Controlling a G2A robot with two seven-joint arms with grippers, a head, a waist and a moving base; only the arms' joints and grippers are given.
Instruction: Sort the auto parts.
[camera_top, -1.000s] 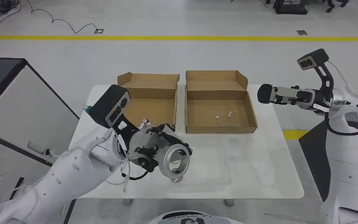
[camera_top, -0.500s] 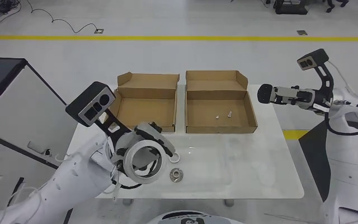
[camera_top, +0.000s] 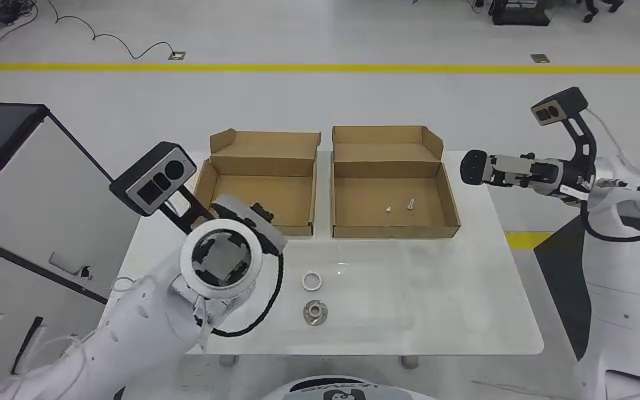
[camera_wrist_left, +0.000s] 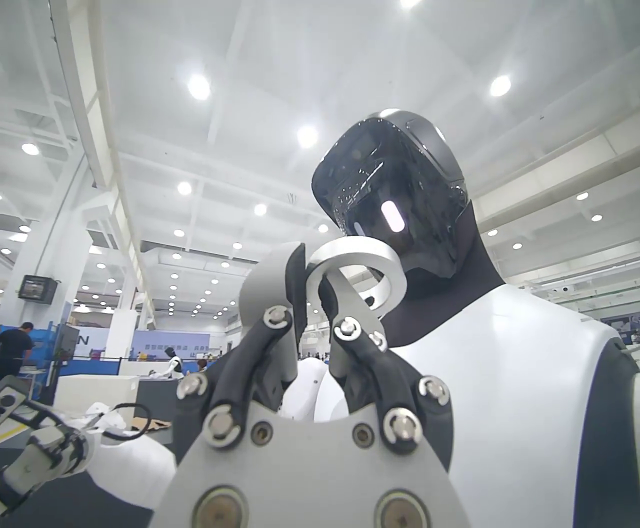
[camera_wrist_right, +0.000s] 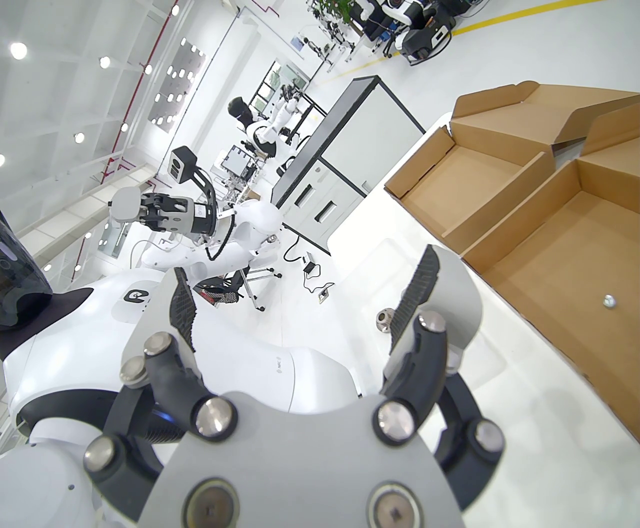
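- Metal ring (camera_wrist_left: 352, 249) clamped in the left pincer (camera_wrist_left: 311, 280), one finger through the hole and the other against the outer rim.
- Ring and left pincer lifted high off the counter (camera_top: 430, 290), turned toward the robot's head, above the stretch of counter on the robot's side of the left box (camera_top: 262, 200).
- Right pincer (camera_wrist_right: 305, 272) spread wide, held off the counter's edge, well apart from the left box and out past the right box (camera_top: 395, 225).
- Right box just beside the left box, both with flaps folded back.
- Small metal piece (camera_top: 387, 210) and second piece (camera_top: 410, 203) lying near each other on the right box's floor.
- Small white ring (camera_top: 313, 281) and grey round part (camera_top: 316, 311) lying on the counter, near the corner of the left box closest to the robot.
- White ring the nearer of the two to that box, with the grey round part just beyond it and apart from it.
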